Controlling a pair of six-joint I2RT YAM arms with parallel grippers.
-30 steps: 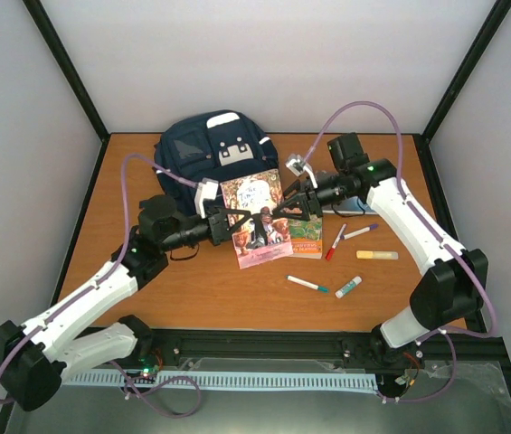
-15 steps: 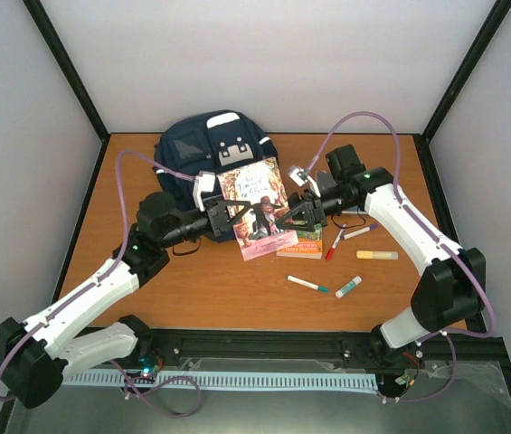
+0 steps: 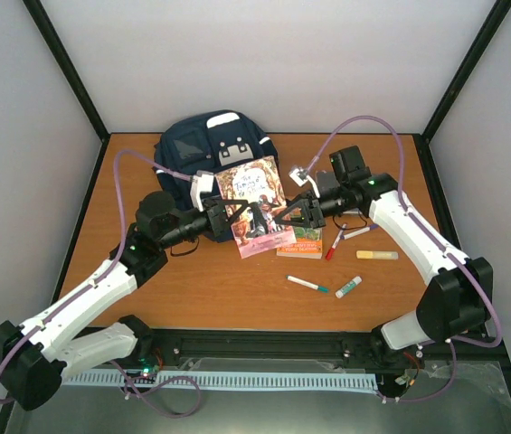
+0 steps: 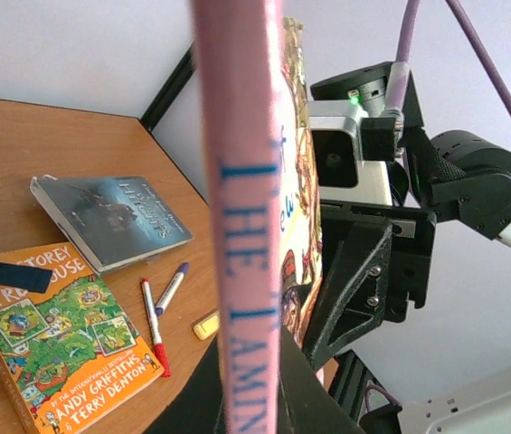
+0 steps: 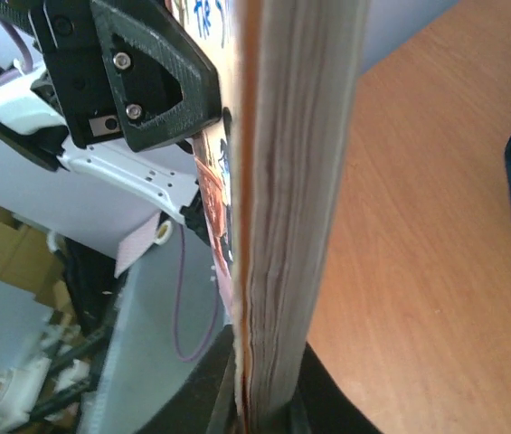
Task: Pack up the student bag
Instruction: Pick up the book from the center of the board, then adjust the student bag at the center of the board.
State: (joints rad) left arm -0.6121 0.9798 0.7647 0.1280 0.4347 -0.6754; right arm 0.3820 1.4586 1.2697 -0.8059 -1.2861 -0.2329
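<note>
A pink-spined picture book [image 3: 255, 201] is held up off the table in front of the student bag [image 3: 203, 149], a navy backpack lying at the back centre. My left gripper [image 3: 235, 218] is shut on the book's spine side; the spine [image 4: 246, 226] fills the left wrist view, with the jaws [image 4: 255, 398] pressed against both covers. My right gripper [image 3: 285, 215] is shut on the opposite side, and the page edges [image 5: 300, 226] stand between its jaws [image 5: 278, 407]. The two grippers face each other across the book.
An orange book [image 3: 304, 242] lies under the held book, and a grey book [image 4: 115, 217] lies behind it. A red marker [image 3: 335, 244], a purple marker [image 3: 360, 232], a yellow highlighter [image 3: 377, 255], a green-tipped marker [image 3: 307, 284] and a glue stick [image 3: 348, 287] lie at the right.
The book has stayed up off the table, about where it was. My right gripper opened wide, then closed on the book's page edge.
</note>
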